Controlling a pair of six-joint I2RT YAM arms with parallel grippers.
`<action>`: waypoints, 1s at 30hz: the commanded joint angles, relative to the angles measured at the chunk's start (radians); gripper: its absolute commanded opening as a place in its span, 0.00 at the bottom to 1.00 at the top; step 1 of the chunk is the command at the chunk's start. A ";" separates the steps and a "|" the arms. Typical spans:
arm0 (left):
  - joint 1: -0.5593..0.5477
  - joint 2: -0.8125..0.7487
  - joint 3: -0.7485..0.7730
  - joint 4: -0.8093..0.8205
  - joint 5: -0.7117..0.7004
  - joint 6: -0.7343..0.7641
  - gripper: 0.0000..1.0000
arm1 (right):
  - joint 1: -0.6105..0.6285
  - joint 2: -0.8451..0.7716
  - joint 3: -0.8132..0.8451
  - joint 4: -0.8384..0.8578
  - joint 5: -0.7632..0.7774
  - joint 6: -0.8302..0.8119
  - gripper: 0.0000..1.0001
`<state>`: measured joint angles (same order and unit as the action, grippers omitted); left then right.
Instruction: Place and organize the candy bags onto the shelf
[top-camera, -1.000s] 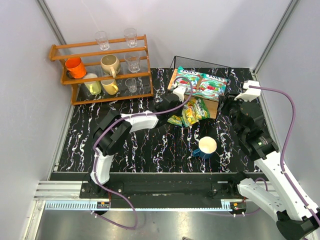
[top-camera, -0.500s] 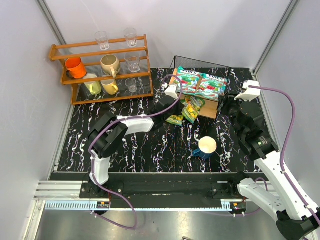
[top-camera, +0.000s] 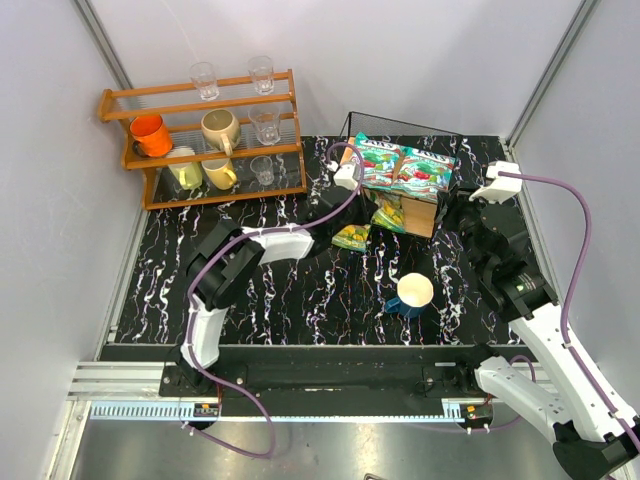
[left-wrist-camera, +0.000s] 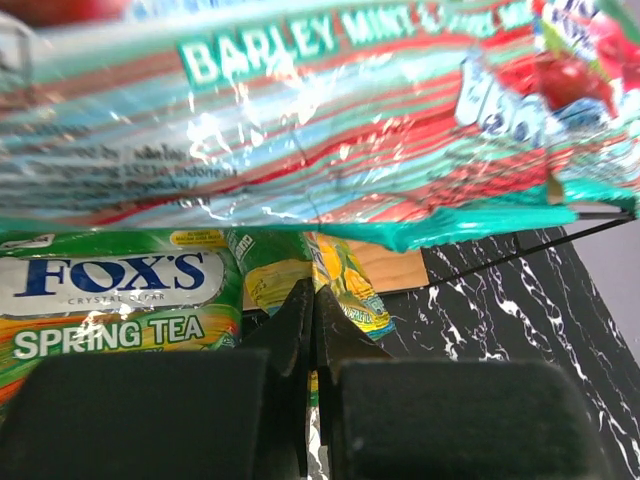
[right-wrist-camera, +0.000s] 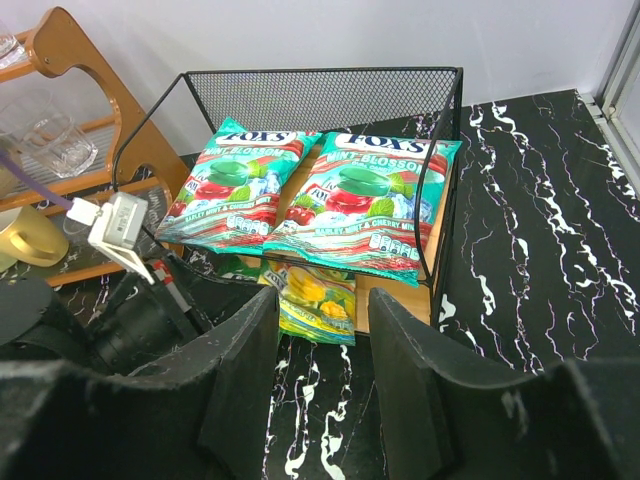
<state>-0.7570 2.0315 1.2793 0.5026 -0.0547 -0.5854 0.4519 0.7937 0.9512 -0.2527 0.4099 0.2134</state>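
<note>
Left gripper (left-wrist-camera: 312, 300): fingers pressed shut on the edge of a yellow-green bag (top-camera: 392, 213).
That bag: partly on the low board of the shelf (right-wrist-camera: 320, 95), with its front end sticking out.
Teal bags (top-camera: 378, 158): flat, side by side on top.
Other yellow-green bag (top-camera: 352, 238): on the table, just beside the shelf.
Right gripper (right-wrist-camera: 322, 310): fingers apart, holding nothing.
Feel, we think: light, floppy, slippery, so we pinch a sealed edge.

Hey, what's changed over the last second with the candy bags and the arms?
The left pincer, shut on a yellow-green bag, carried it from in front of the shelf back under the top board, into the lower tier. It has not let go. Unchanged: two teal bags on top, the other yellow-green bag on the table, the cup, and the open right pincer.
</note>
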 joint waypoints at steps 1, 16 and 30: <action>-0.004 0.032 0.063 0.085 0.050 -0.013 0.00 | 0.007 -0.011 0.006 0.018 0.029 -0.006 0.50; -0.053 0.122 0.198 -0.061 0.095 0.111 0.00 | 0.007 -0.017 0.008 0.013 0.027 -0.002 0.50; -0.056 0.176 0.270 -0.203 0.075 0.275 0.00 | 0.007 -0.011 0.004 0.015 0.030 0.000 0.50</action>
<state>-0.8101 2.1933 1.4868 0.3153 0.0227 -0.3820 0.4519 0.7902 0.9512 -0.2539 0.4103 0.2138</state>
